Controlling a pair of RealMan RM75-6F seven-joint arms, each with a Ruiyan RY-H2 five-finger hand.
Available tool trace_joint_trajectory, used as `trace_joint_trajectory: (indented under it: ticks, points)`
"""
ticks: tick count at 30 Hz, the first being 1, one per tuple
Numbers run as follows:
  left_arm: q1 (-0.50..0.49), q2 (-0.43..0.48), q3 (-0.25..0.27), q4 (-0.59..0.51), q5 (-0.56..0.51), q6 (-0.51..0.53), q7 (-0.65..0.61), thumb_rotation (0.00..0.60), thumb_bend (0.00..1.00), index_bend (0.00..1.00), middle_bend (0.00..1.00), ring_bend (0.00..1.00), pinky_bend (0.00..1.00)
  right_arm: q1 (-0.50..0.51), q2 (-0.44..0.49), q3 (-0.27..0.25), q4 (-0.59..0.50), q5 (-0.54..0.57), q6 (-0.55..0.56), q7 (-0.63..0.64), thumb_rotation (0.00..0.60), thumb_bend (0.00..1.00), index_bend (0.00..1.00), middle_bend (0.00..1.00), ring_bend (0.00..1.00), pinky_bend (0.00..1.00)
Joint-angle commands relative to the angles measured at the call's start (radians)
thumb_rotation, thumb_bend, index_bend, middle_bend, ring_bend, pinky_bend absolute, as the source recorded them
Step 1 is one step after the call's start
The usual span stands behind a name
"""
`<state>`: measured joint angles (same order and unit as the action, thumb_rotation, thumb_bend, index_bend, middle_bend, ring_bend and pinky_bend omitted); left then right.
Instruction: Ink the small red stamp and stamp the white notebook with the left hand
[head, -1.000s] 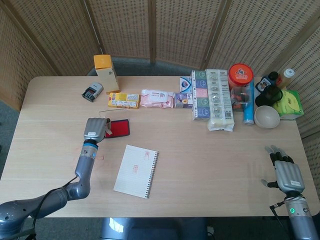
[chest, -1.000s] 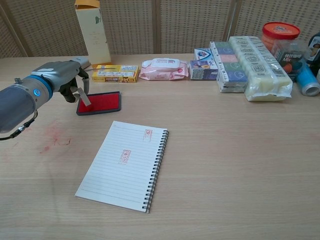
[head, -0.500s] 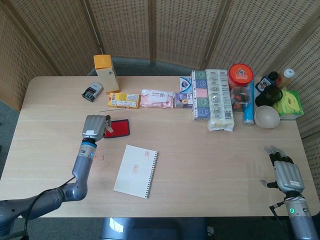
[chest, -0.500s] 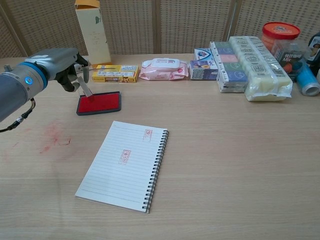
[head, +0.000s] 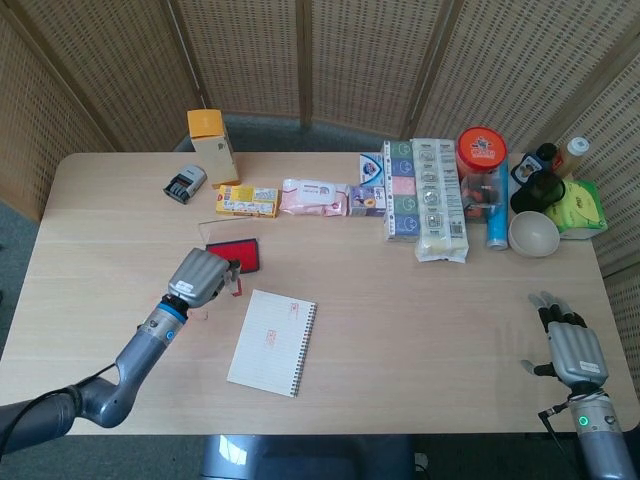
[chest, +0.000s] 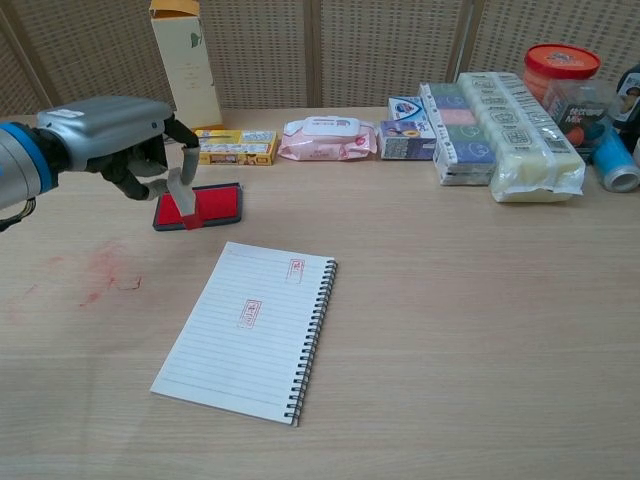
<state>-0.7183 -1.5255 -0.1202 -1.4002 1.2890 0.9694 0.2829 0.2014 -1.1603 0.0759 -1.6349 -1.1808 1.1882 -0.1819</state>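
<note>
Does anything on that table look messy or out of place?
Yes: red smudges stain the bare wood left of the white notebook, looking like stray ink. The notebook also lies askew to the table edge, with two red stamp marks already on its page.

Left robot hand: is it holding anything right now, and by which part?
Yes. The left robot hand pinches the small red stamp by its clear upper handle, the red base hanging below, in front of the red ink pad.
</note>
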Motion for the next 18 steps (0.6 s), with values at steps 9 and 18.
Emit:
trace_joint_trajectory:
  ticks: [9, 18]
  points:
    - [0.001, -0.073, 0.091, 0.112, 0.192, 0.040, -0.100, 0.600, 0.44, 0.61, 1.00, 1.00, 1.00, 0.002, 0.004, 0.002, 0.002, 0.011, -0.008, 0.005, 0.600, 0.02, 0.00, 0.01, 0.08, 0.15]
    - [-0.020, -0.145, 0.084, 0.204, 0.227, 0.049, -0.069, 0.600, 0.44, 0.61, 1.00, 1.00, 1.00, 0.006, 0.005, 0.002, 0.005, 0.019, -0.019, 0.009, 0.600, 0.02, 0.00, 0.01, 0.08, 0.15]
